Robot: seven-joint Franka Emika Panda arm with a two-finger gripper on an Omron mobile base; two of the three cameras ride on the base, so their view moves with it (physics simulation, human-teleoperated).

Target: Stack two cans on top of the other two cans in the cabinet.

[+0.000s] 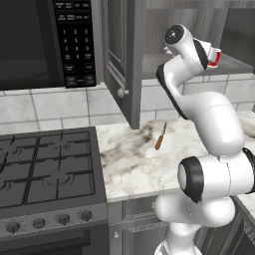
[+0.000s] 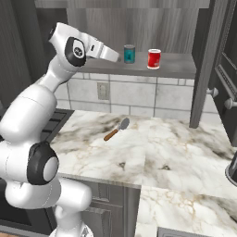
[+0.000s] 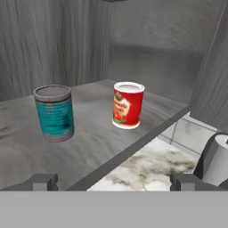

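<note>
Pincer [image 3: 114, 180] wide open, empty, facing teal can [image 3: 54, 112] & red can [image 3: 128, 105] upright on cabinet shelf [image 3: 89, 142].

White tile backsplash [image 1: 60, 107]; marble counter [image 1: 134, 159] (grey-veined); black stove [image 1: 47, 169]; microwave [image 1: 45, 42] above.

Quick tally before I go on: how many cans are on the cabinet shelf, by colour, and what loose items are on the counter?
Red can: 1, upright on the cabinet shelf
Teal can: 1, upright on the same shelf, apart from the red one
Knife with a brown handle: 1, lying on the marble counter
Total: 3 items, 2 of them cans
</note>
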